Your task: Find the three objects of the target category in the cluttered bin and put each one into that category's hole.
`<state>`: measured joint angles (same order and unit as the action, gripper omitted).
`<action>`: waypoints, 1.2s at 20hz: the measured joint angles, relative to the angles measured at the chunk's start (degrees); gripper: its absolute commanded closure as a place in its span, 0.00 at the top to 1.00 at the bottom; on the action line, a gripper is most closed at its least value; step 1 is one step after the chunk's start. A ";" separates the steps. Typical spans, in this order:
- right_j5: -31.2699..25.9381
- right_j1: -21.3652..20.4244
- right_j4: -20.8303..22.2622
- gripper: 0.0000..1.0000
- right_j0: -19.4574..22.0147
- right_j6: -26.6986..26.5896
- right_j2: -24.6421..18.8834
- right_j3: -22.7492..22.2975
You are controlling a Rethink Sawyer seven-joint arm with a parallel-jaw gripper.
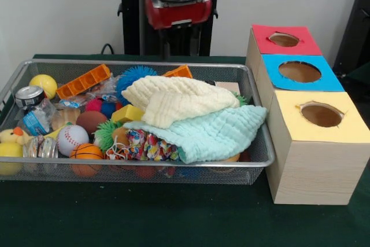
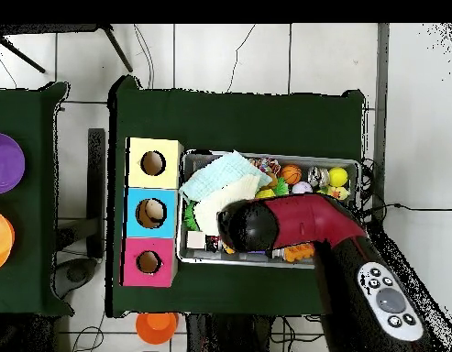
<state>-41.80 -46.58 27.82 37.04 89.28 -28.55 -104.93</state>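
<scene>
So the arm [image 1: 177, 7] hangs over the back edge of the cluttered bin [image 1: 139, 166], and the gripper [image 1: 174, 40] sits dark against the pedestal, but I can tell it's open. The stuff to hunt for is at the other end. The little water bottle with the blue label [image 1: 36, 121] lies on its side at the bin's left in the front view, just below a silver can [image 1: 29, 95], and something clear and rounded [image 1: 41, 146] sits near the front rim beside the baseball [image 1: 72, 138]. I can't find a third one. My guess is it's buried under the cream cloth [image 1: 179, 99] or the mint cloth [image 1: 214, 134], which cover most of the right half. If I were driving, I'd take the bottle first, since it's exposed. I'd come straight down across its narrow side and keep clear of the can, because clear plastic is slick and will likely squirt out of a shallow pinch. Then it's a carry across the whole bin to the blue-surround hole [image 1: 299, 72], the middle one of three boxes, and I'd drop it end-first. The mesh bottom could snag a tip if it goes too deep. The tabletop [image 1: 173, 218] is dark green cloth, with a plain white wall behind and a tiled floor around, and there's a second table with a purple bowl [image 2: 5, 163] off to the side.
</scene>
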 measured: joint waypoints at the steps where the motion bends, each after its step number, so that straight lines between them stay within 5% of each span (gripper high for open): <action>1: -0.69 0.49 0.80 1.00 2.04 -0.55 -0.61 0.31; 10: -2.24 4.37 6.15 1.00 12.89 -9.22 -4.64 2.76; 16: -2.52 7.41 9.15 1.00 19.07 -20.15 -7.40 4.10; 24: -2.51 10.60 11.42 1.00 20.26 -25.88 -7.89 4.71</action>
<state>-44.31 -35.99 39.24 57.30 63.39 -36.44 -100.22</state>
